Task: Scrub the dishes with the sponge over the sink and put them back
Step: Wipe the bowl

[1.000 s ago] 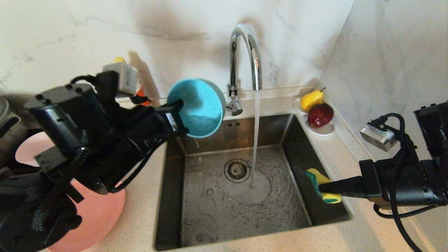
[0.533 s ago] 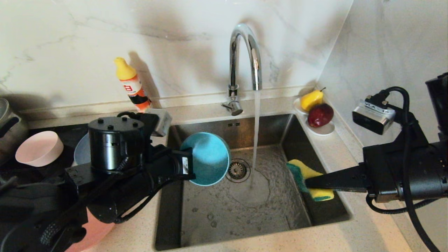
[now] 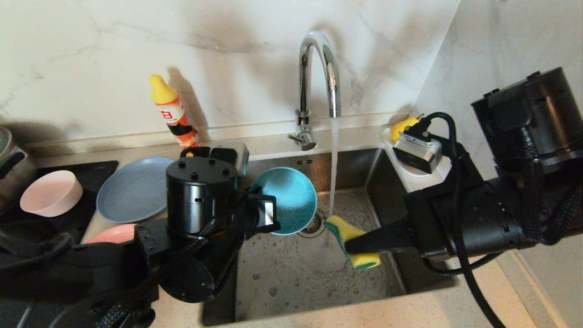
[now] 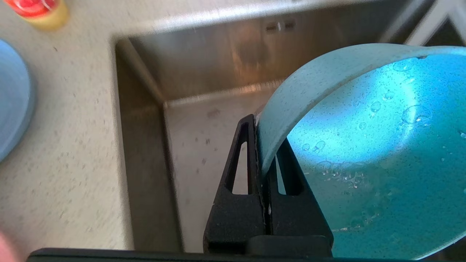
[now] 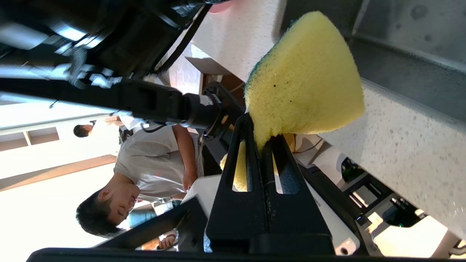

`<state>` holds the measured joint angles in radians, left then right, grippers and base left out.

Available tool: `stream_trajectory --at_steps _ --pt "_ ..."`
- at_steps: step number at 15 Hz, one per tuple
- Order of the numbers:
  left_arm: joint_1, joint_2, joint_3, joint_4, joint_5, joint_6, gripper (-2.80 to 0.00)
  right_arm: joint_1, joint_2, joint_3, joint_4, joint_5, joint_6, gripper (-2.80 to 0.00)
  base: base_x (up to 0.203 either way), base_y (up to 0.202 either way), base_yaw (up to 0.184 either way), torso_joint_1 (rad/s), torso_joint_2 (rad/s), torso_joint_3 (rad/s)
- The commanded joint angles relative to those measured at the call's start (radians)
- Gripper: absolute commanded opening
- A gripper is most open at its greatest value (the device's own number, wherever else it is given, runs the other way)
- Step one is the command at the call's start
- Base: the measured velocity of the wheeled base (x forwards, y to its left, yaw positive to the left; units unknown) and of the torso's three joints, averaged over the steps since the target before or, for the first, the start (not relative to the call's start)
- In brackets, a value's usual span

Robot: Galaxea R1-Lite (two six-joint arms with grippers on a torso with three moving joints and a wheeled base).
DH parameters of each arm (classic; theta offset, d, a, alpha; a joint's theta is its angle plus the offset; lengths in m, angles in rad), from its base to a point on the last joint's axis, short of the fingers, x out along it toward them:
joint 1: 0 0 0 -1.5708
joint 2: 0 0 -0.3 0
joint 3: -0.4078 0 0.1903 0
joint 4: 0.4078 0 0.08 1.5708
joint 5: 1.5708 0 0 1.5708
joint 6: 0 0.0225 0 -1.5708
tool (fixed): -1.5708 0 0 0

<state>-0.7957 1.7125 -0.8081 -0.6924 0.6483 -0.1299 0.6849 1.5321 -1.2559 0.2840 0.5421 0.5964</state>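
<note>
While water ran from the tap (image 3: 319, 73) into the sink (image 3: 314, 273), the left gripper (image 3: 266, 214) was clamped on the rim of the teal bowl (image 3: 291, 200), tilted over the sink's back left corner. The right gripper (image 3: 360, 246) pinched the sponge (image 3: 350, 239) just beside the bowl, apparently under the stream. Scrubbing looked about to begin; next, the sponge's green side needed pressing into the bowl's hollow.
</note>
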Motion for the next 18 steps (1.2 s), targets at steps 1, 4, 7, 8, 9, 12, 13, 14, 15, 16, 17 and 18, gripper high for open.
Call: stream_trajectory --at_steps 1,4,7,8,9,12,13,14,15,16,17,18 --pt "-0.011 0.059 -0.015 -0.051 0.026 0.002 -2.80 0.002 0.077 -0.016 -0.002 0.004 0.003 -2.80 0.000 0.000 0.000 0.000 0.00 0.000" --pt "-0.037 0.111 -0.016 -0.143 0.064 0.004 -2.80 0.002 0.130 -0.073 -0.001 0.002 0.005 -2.80 0.000 0.000 0.000 0.000 0.00 0.000" --pt "-0.046 0.113 -0.013 -0.157 0.065 0.003 -2.80 0.002 0.179 -0.104 -0.001 -0.013 0.005 -2.80 0.000 0.000 0.000 0.000 0.00 0.000" --pt "-0.052 0.110 -0.013 -0.159 0.065 0.004 -2.80 0.002 0.194 -0.117 -0.002 -0.023 0.006 -2.80 0.000 0.000 0.000 0.000 0.00 0.000" --pt "-0.058 0.110 -0.016 -0.159 0.065 0.004 -2.80 0.002 0.214 -0.136 -0.002 -0.029 0.013 -2.80 0.000 0.000 0.000 0.000 0.00 0.000" --pt "-0.070 0.107 -0.020 -0.165 0.065 0.006 -2.80 -0.008 0.252 -0.187 -0.003 -0.033 0.040 -2.80 0.000 0.000 0.000 0.000 0.00 0.000" --pt "-0.073 0.105 -0.020 -0.165 0.065 0.006 -2.80 -0.014 0.256 -0.195 -0.003 -0.033 0.041 -2.80 0.000 0.000 0.000 0.000 0.00 0.000" --pt "-0.074 0.104 -0.019 -0.165 0.065 0.005 -2.80 -0.021 0.258 -0.200 -0.003 -0.032 0.040 -2.80 0.000 0.000 0.000 0.000 0.00 0.000" --pt "-0.076 0.104 -0.019 -0.165 0.065 0.004 -2.80 -0.030 0.262 -0.211 -0.003 -0.032 0.042 -2.80 0.000 0.000 0.000 0.000 0.00 0.000" --pt "-0.080 0.101 -0.019 -0.165 0.065 0.004 -2.80 -0.040 0.266 -0.218 -0.003 -0.031 0.042 -2.80 0.000 0.000 0.000 0.000 0.00 0.000" --pt "-0.082 0.099 -0.017 -0.165 0.065 0.004 -2.80 -0.050 0.267 -0.225 -0.003 -0.031 0.042 -2.80 0.000 0.000 0.000 0.000 0.00 0.000" --pt "-0.088 0.095 -0.015 -0.165 0.065 0.004 -2.80 -0.060 0.267 -0.235 -0.003 -0.031 0.043 -2.80 0.000 0.000 0.000 0.000 0.00 0.000"
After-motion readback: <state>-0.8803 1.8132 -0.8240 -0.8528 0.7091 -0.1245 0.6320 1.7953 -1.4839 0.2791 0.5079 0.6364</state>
